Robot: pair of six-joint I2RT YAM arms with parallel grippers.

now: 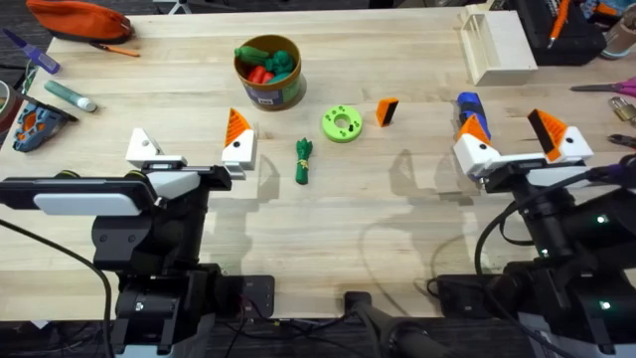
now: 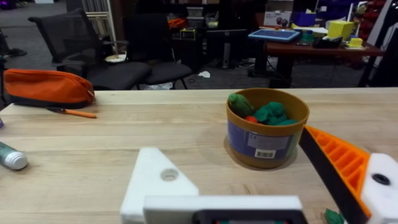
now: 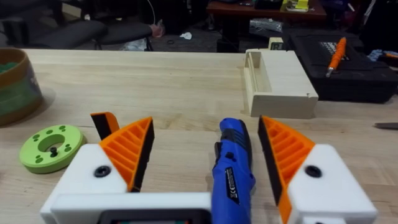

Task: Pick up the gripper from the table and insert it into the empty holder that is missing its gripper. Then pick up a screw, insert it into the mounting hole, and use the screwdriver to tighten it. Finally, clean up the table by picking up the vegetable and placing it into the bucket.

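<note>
The loose orange gripper with one black face stands on the table right of centre, and it peeks out behind a finger in the right wrist view. My left gripper is open. Its outer finger is the bare white holder; its other finger carries an orange pad. The dark green vegetable lies just right of it. The tan bucket holds toy vegetables. My right gripper is open, with the blue screwdriver lying on the table below its fingers.
A lime-green disc with holes lies between the vegetable and the loose gripper. A pale wooden box stands at the back right. An orange pouch and a marker pen lie far left.
</note>
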